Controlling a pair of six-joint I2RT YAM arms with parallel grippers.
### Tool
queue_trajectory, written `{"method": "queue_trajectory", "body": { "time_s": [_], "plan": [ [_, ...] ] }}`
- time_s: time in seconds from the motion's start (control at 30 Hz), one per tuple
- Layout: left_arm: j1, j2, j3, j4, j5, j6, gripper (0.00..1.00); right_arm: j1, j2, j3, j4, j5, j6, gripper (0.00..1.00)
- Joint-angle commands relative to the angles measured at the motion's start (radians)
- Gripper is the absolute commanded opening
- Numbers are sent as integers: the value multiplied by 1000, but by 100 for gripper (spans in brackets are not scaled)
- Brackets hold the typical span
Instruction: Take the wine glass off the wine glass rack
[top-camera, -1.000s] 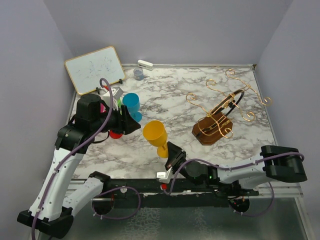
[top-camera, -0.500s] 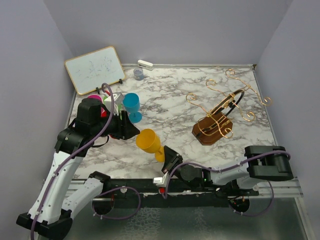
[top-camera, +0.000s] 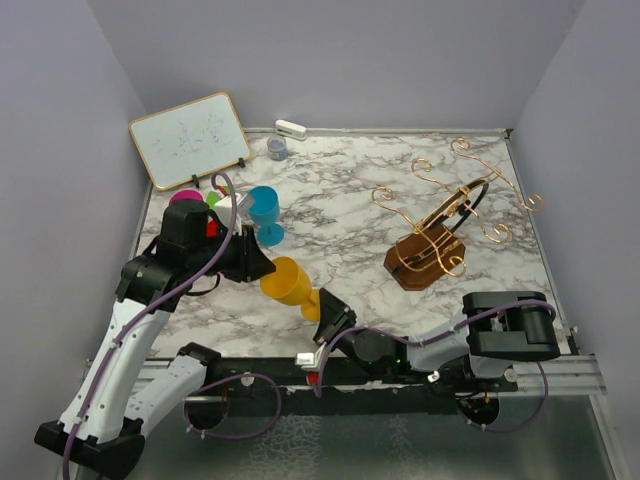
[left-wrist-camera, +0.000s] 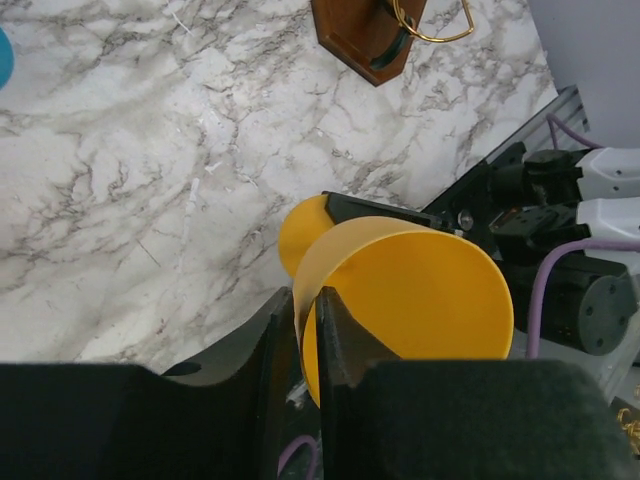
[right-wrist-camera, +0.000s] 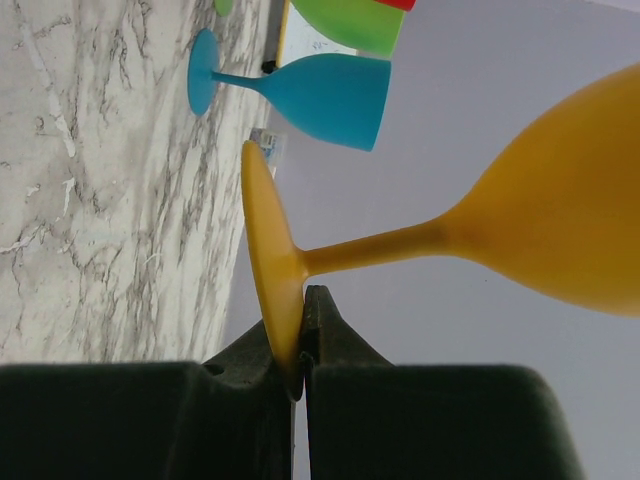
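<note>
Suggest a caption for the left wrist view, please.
Left gripper straddles yellow glass at the rim; right gripper pinches its foot.

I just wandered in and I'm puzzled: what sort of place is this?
Probably a robot test booth, not a kitchen: two arms bolted to a rail, plain walls boxing in a marble-look table, toy-coloured glasses as props.

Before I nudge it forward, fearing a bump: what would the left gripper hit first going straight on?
The yellow wine glass: its rim sits between the left gripper's jaws; beyond, probably the right gripper.
</note>
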Motion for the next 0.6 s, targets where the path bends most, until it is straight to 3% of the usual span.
{"method": "queue_trajectory", "body": {
  "time_s": [0.0,0.03,0.2,0.23,0.33,0.37,0.43,0.57],
  "plan": [
    [-4,18,-11,-16,11,33,6,8,-5,25,97,17,16,2],
    [-4,22,-14,-18,11,38,0,8,-14,23,89,17,20,2],
    [-4,26,-20,-4,4,41,0,8,-47,18,41,30,51,6],
    [-4,25,-19,-1,-6,42,0,9,-51,23,21,38,71,13],
    [-4,27,-5,7,-83,39,0,10,-66,34,-83,60,158,48],
    [-4,33,3,6,-114,40,0,12,-73,34,-124,60,191,53],
    [-4,44,27,4,-162,49,0,15,-100,34,-230,52,263,59],
    [-4,53,68,16,-231,59,0,18,-147,42,-424,19,399,59]
  ]
}}
